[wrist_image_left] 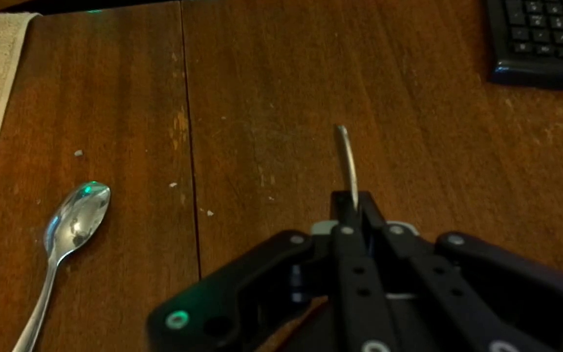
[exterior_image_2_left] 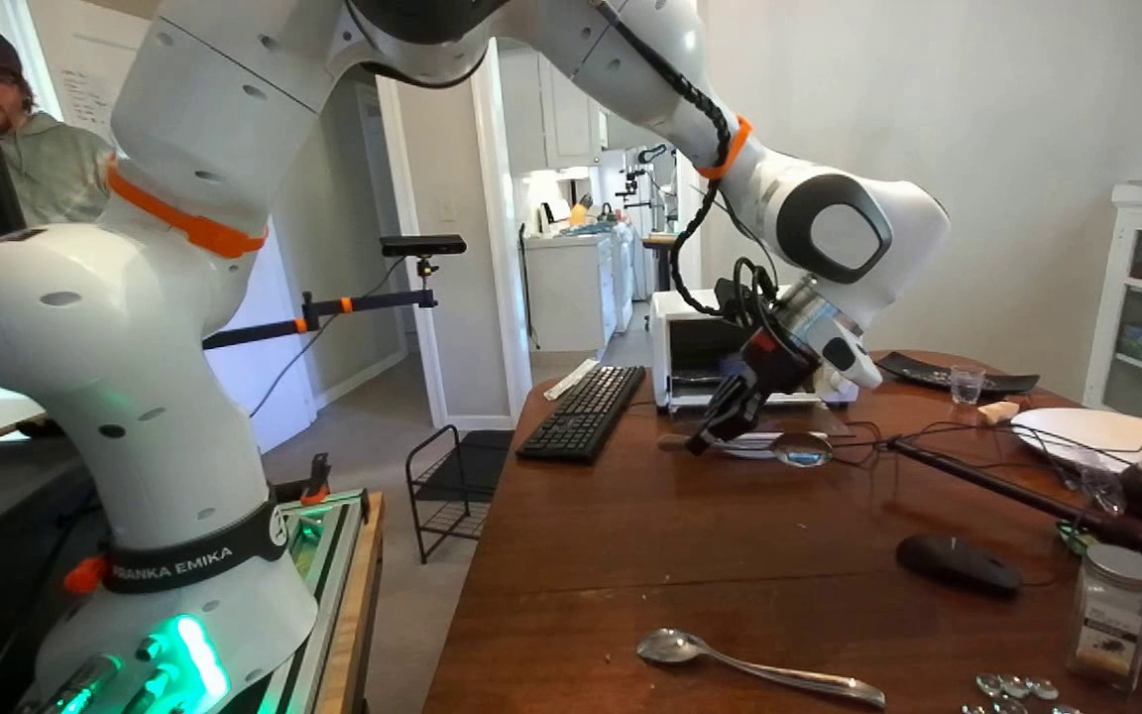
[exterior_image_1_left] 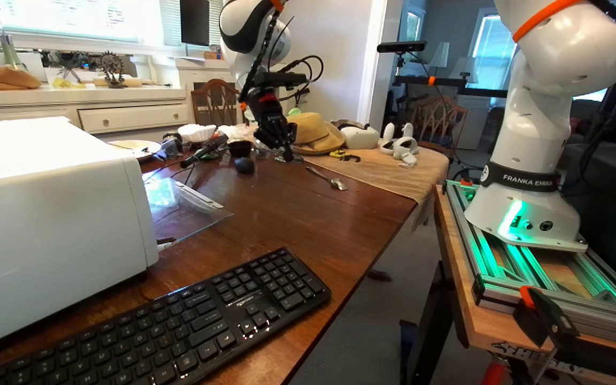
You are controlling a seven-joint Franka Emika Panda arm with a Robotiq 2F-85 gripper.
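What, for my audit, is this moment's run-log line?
End effector: shut on silver metal spoon | Brown wooden table: another silver spoon, black rectangular keyboard

FRANKA EMIKA is on the black band [exterior_image_1_left: 527, 178] round the robot base [exterior_image_1_left: 524, 214]; a partly hidden HUSKY marks the surface [exterior_image_1_left: 480, 327] beneath; U, I, O, P show on keyboard [exterior_image_1_left: 174, 326] keys

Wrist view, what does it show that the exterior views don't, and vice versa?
Only the wrist view: a pale scuff on the brown wooden tabletop. Only the exterior views: a boxy white appliance, a black computer mouse. Shared: the black keyboard, the loose silver metal spoon, the black tool and, in an exterior view, the slim silver spoon it grips.
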